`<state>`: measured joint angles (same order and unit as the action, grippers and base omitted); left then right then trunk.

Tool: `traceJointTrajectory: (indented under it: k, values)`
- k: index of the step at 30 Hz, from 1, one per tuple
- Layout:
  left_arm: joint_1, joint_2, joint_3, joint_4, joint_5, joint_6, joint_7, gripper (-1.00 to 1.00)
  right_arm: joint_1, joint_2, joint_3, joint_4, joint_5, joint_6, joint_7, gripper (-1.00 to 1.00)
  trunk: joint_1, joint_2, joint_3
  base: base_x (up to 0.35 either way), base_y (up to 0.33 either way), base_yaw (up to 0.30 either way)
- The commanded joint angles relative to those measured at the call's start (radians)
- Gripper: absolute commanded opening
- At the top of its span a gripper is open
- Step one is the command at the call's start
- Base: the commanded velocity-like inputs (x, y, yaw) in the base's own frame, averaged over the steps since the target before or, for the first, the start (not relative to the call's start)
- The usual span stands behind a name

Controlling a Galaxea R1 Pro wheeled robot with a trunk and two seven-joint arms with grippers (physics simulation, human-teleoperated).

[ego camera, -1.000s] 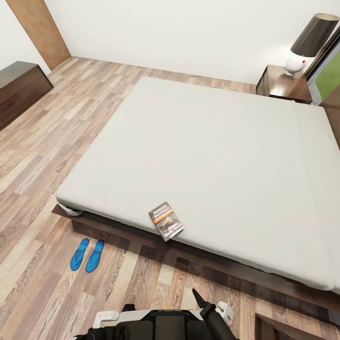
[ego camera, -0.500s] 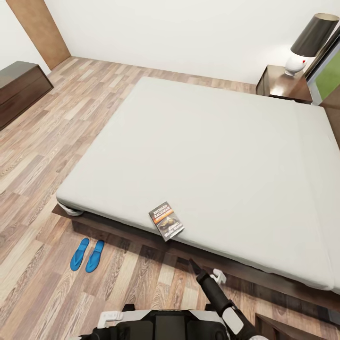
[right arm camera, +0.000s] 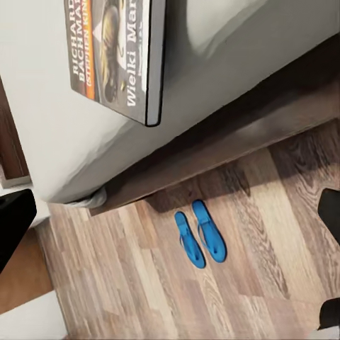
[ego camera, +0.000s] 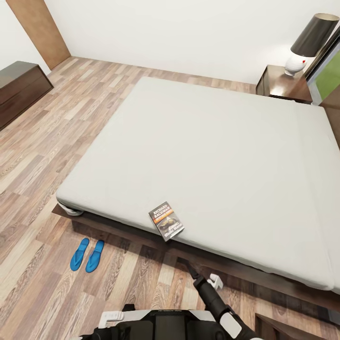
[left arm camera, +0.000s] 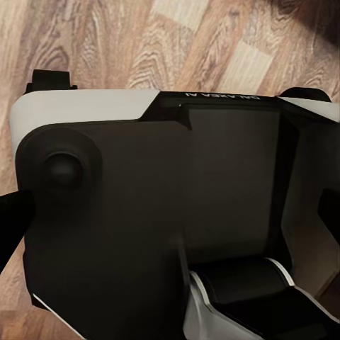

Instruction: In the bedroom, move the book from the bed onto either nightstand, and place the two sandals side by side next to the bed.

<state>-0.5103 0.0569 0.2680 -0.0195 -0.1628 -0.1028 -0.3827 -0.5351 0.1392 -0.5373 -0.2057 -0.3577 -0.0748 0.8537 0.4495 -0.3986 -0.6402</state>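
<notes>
Head view, left to right: dresser (ego camera: 21, 89) at the left edge; the two sandals (ego camera: 88, 255) at lower left, side by side on the floor (ego camera: 38, 156) just off the bed (ego camera: 198, 156) frame's corner. That part looks done to me. The book (ego camera: 166, 221) sits low centre, on the near edge of the mattress, one corner overhanging. Book step not done yet. Your right gripper (ego camera: 204, 275) hangs at lower centre, just below the book and clear of it, fingers spread wide, nothing in them. Nightstand (ego camera: 283, 85) with lamp (ego camera: 309, 42) sits upper right, well apart from the book.

Left gripper: can't tell its state. Left wrist view is mostly robot body with floor behind. Right wrist view shows the book on the bed, the sandals on the floor, and dark finger edges at the frame borders. Nightstand is part cut off behind the bed corner; lower cover text on the book is too small to read.
</notes>
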Motion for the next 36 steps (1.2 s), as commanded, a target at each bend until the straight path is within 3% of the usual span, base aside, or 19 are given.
traceJointTrajectory:
  k: [1, 7, 9, 13, 19, 25, 30, 32, 34, 36]
  values:
    - [-0.001, 0.0, 0.008, 0.001, -0.011, -0.005, -0.002, 1.0, 0.0, 0.0, 0.002, 0.002, -0.004, -0.003, 0.003, 1.0, 0.001, -0.001, -0.001, 0.0, 0.0, 0.0]
    - [-0.001, 0.0, 0.008, 0.001, -0.011, -0.005, -0.002, 1.0, 0.0, 0.0, 0.002, 0.004, -0.004, 0.1, 0.011, 1.0, 0.001, -0.001, -0.001, 0.0, 0.0, 0.0]
    - [-0.001, 0.0, 0.008, 0.001, -0.011, -0.005, -0.002, 1.0, 0.0, 0.0, 0.002, 0.004, -0.004, 0.127, 0.048, 1.0, 0.001, -0.001, -0.001, 0.0, 0.0, 0.0]
    - [-0.001, 0.0, 0.008, 0.001, -0.011, -0.005, -0.002, 1.0, 0.0, 0.0, 0.003, 0.003, -0.004, 0.141, 0.105, 1.0, 0.001, -0.001, -0.001, 0.0, 0.0, 0.0]
    - [-0.001, -0.004, 0.008, 0.001, -0.011, -0.005, -0.002, 1.0, 0.0, 0.0, 0.003, 0.002, -0.004, 0.146, 0.127, 1.0, 0.001, -0.001, -0.001, 0.0, 0.0, 0.0]
    - [-0.001, -0.011, 0.008, 0.001, -0.011, -0.005, -0.002, 1.0, 0.0, -0.001, 0.002, -0.001, -0.004, 0.157, 0.214, 1.0, 0.001, -0.001, -0.001, 0.0, 0.0, 0.0]
    - [-0.001, -0.012, 0.008, 0.001, -0.011, -0.005, -0.002, 1.0, 0.0, -0.002, 0.003, -0.008, -0.005, 0.183, 0.231, 1.0, 0.001, -0.001, -0.001, 0.0, 0.0, 0.0]
    - [-0.001, -0.012, 0.008, 0.001, -0.011, -0.005, -0.002, 1.0, 0.0, -0.004, 0.002, -0.014, -0.014, 0.2, 0.234, 1.0, 0.001, -0.001, -0.001, 0.0, 0.0, 0.0]
    - [-0.001, -0.012, 0.008, 0.001, -0.011, -0.005, -0.002, 1.0, 0.0, -0.006, 0.001, -0.048, -0.073, 0.211, 0.235, 1.0, 0.001, -0.001, -0.001, 0.0, 0.0, 0.0]
    - [-0.001, -0.012, 0.008, 0.001, -0.011, -0.005, -0.002, 1.0, 0.0, -0.007, 0.001, -0.071, -0.097, 0.215, 0.235, 1.0, 0.001, -0.001, -0.001, 0.0, 0.0, 0.0]
